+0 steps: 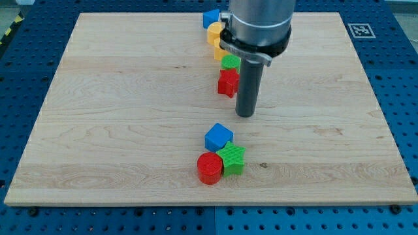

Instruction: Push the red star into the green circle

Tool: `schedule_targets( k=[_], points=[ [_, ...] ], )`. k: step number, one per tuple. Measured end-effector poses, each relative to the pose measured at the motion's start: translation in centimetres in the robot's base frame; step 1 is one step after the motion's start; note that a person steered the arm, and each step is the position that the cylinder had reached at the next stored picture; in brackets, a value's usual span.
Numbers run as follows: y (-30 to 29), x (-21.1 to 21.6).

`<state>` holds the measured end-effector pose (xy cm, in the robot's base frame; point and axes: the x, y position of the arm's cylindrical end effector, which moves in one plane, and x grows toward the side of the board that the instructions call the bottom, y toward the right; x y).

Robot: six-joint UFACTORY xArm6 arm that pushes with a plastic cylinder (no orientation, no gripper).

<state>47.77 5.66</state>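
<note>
The tip (pixel 245 115) holds nothing, just beside the red star (pixel 228 83), which touches the green circle (pixel 230 62); pushing sideways could separate them.

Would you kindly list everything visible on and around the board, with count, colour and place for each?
Wooden board: 1, light wood, fills most of the view.
Blue perforated surface: 1, blue, surrounding the board.
Marker tag: 1, black and white, board's top right corner.
Blue block: 1, blue, top centre, shape partly hidden.
Yellow blocks: at least 1, perhaps 2, yellow, just below it, partly hidden by the arm.
Green circle: 1, green, below the yellow.
Red star: 1, red, touching the green circle's lower side.
Blue cube: 1, blue, lower centre.
Red cylinder: 1, red, below the cube.
Green star: 1, green, right of the red cylinder.
My tip: 1, dark rod, just right of and below the red star.
</note>
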Motion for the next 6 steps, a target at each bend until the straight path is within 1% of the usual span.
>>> schedule_targets(
  k=[1,2,3,4,5,6],
  points=[
    [-2.5,-1.5],
    [-8.6,-2.1],
    [-13.3,0.3],
    [-13.8,6.9],
    [-12.1,8.5],
    [-10.4,8.3]
  ],
)
